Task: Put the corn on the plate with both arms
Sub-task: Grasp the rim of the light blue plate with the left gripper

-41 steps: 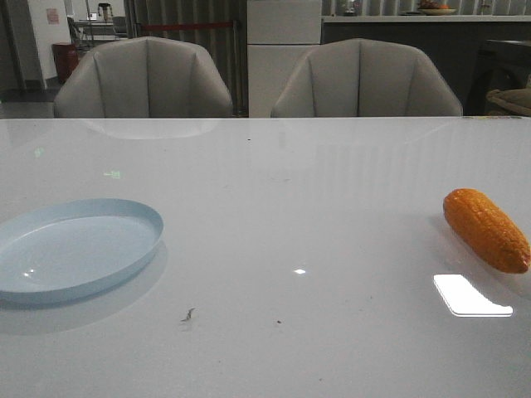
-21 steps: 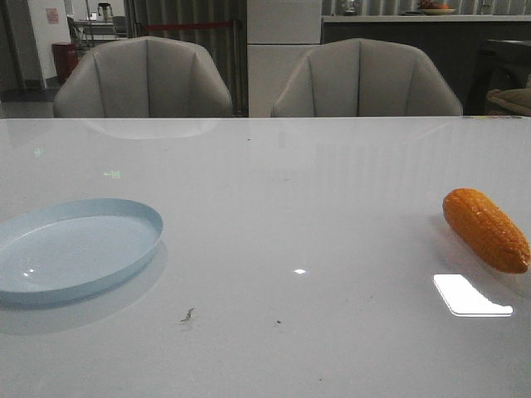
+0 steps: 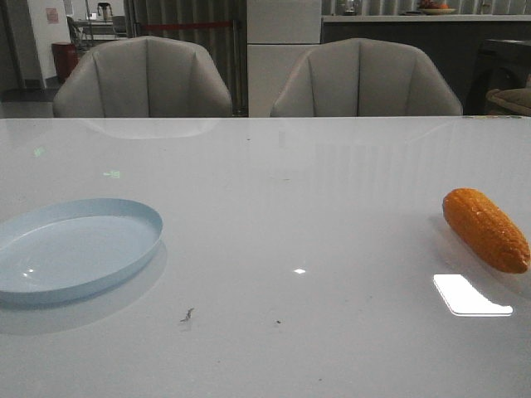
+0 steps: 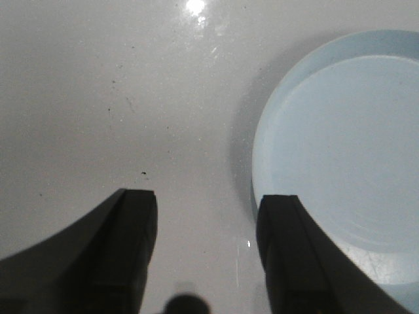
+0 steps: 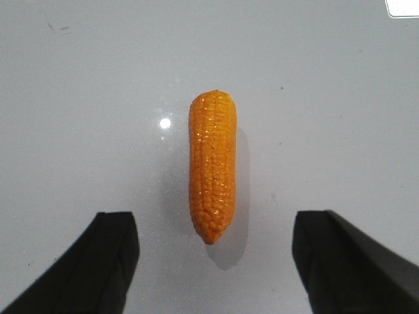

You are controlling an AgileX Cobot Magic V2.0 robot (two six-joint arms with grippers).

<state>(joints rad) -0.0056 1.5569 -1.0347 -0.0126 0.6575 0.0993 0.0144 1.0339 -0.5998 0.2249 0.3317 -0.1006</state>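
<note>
The orange corn (image 3: 485,229) lies on the white table at the right in the front view, tapered end toward the front. The pale-blue plate (image 3: 75,249) sits empty at the left. Neither gripper shows in the front view. In the right wrist view my right gripper (image 5: 213,226) is open above the table, and the corn (image 5: 212,173) lies just beyond the fingertips, its tapered tip pointing into the gap. In the left wrist view my left gripper (image 4: 206,206) is open and empty over bare table, with the plate (image 4: 347,150) beside one finger.
Two grey chairs (image 3: 145,79) (image 3: 365,79) stand behind the table's far edge. A bright window reflection (image 3: 469,296) lies on the table just in front of the corn. Small dark specks (image 3: 188,315) mark the tabletop near the front.
</note>
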